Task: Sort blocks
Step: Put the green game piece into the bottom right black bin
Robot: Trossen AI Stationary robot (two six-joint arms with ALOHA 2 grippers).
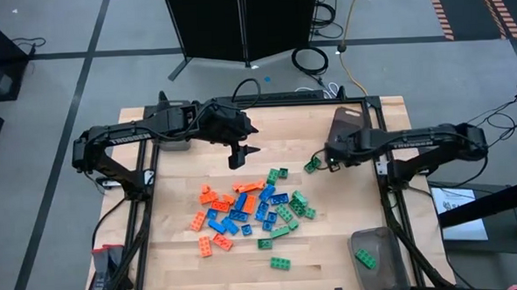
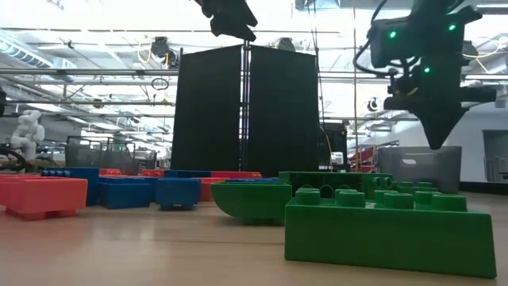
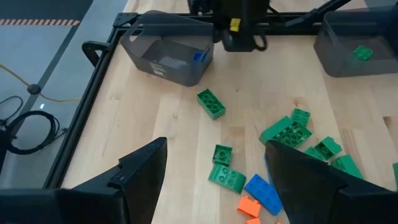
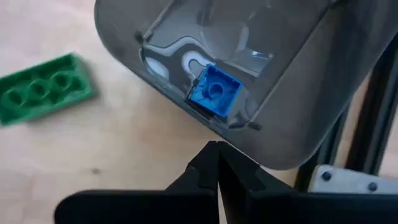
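Note:
Many blocks in orange, blue and green lie in a loose pile [image 1: 244, 211] on the middle of the wooden table. One green block [image 1: 312, 164] lies apart, just left of my right gripper [image 1: 327, 159]. That gripper is shut, points steeply down and hangs over the near-left edge of the far right bin [image 4: 280, 81]. A single blue block [image 4: 214, 90] lies in that bin. My left gripper [image 1: 243, 156] hangs open above the table, just beyond the pile's far edge, with nothing between its fingers [image 3: 146, 165].
A second grey bin [image 1: 377, 258] at the near right holds one green block [image 1: 365, 257]. A third bin [image 1: 175, 142] sits at the far left under my left arm. A black metal frame [image 1: 387, 192] runs along the table's sides. Bare wood lies between the pile and the right-hand bins.

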